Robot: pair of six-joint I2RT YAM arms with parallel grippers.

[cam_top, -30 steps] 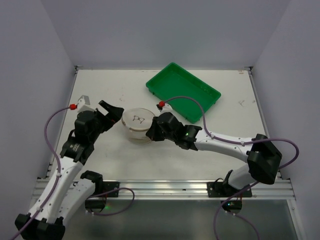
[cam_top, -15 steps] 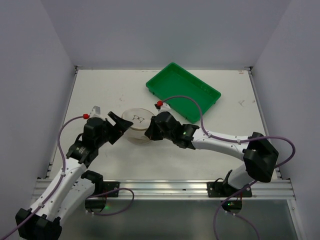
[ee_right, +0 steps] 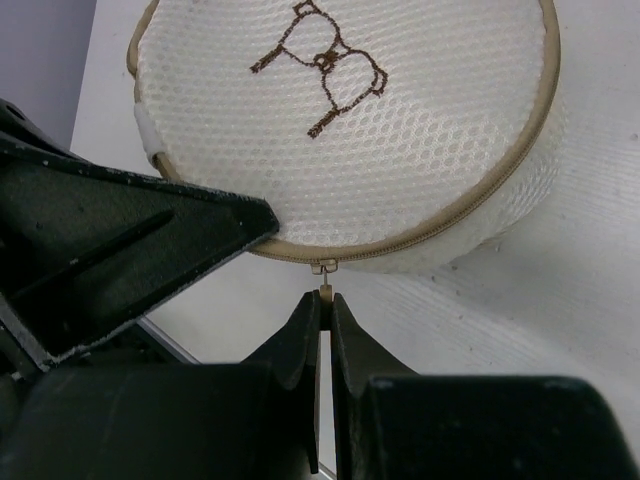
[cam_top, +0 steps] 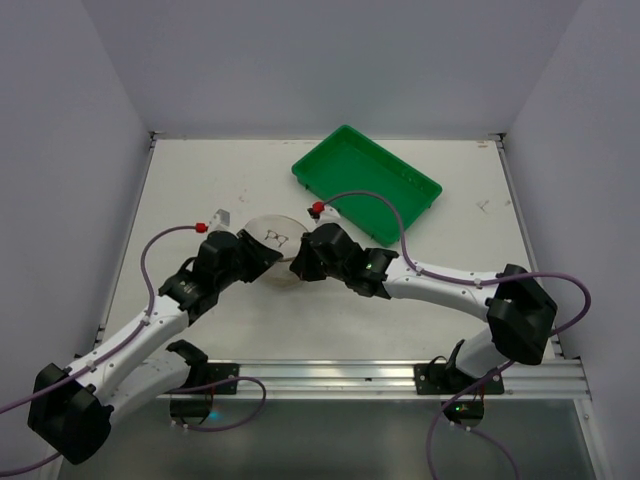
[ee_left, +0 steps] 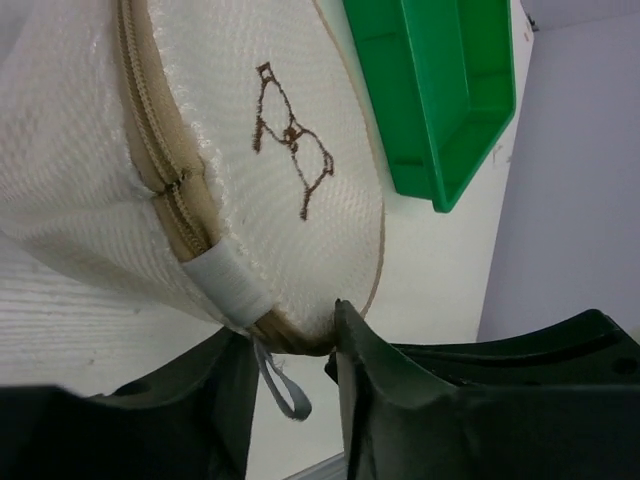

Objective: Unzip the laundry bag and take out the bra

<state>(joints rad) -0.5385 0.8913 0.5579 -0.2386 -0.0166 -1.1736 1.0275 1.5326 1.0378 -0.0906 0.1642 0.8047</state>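
One laundry bag (cam_top: 271, 237) between both jaws

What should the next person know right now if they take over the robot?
The left hand is open, a finger on each side of the white tab at the laundry bag edge.
The right hand is shut on the zipper pull.
The bag lies between the hands, in front of the green tray.
Done: the pull is gripped.
Left: unzip the bag and take out the bra, which cannot be seen.
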